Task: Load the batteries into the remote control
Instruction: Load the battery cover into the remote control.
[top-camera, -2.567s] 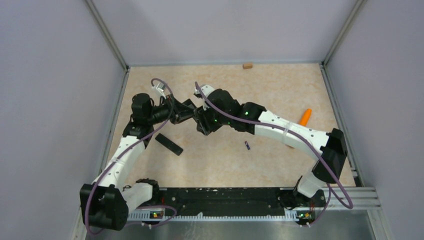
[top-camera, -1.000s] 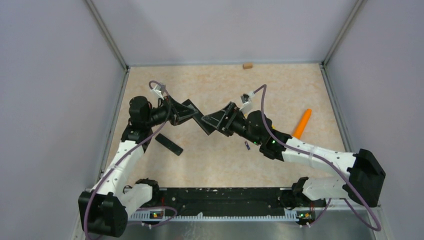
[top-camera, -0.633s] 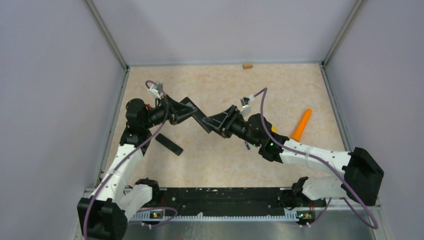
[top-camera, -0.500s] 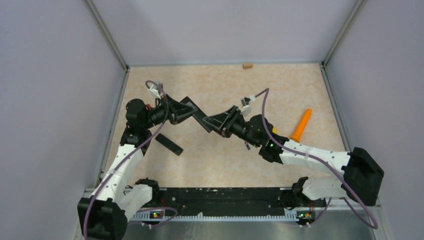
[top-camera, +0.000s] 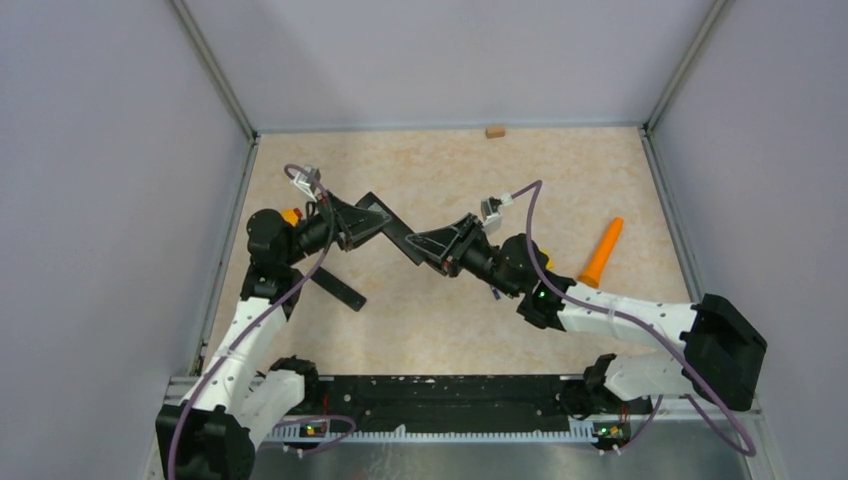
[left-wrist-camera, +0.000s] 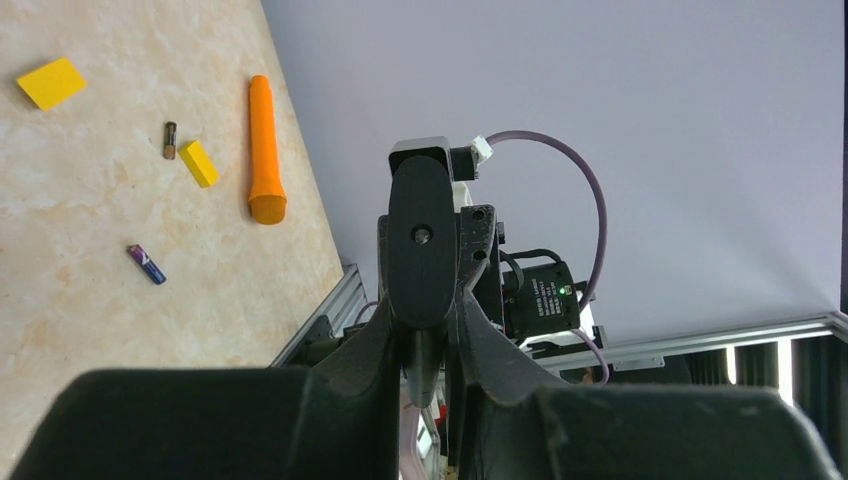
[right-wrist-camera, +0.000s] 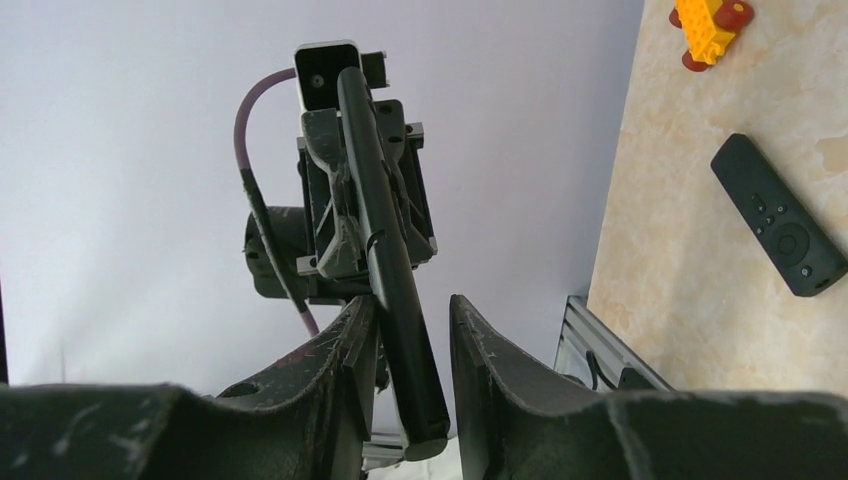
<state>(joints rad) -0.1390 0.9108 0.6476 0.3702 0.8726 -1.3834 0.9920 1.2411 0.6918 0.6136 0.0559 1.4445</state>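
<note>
My left gripper (top-camera: 375, 222) (left-wrist-camera: 430, 320) is shut on one end of a long slim black remote control (top-camera: 398, 236), held in the air and seen edge-on in the right wrist view (right-wrist-camera: 385, 250). My right gripper (top-camera: 422, 243) (right-wrist-camera: 412, 305) has its jaws around the other end. The left finger touches it and a gap shows at the right finger. A second black remote (top-camera: 337, 288) (right-wrist-camera: 778, 215) lies buttons-up on the table. Two batteries lie on the table in the left wrist view, one purple-blue (left-wrist-camera: 146, 264) and one dark (left-wrist-camera: 169, 139).
An orange cone-shaped stick (top-camera: 601, 250) (left-wrist-camera: 264, 150) lies at the right. Two yellow blocks (left-wrist-camera: 51, 82) (left-wrist-camera: 198, 163) sit near the batteries. A yellow and red toy (right-wrist-camera: 708, 25) is by the left arm. A small brown block (top-camera: 494, 130) rests at the back wall.
The right arm turned its wrist and kept its jaws at the free end of the held remote, then narrowed them. Both grippers moved up.
</note>
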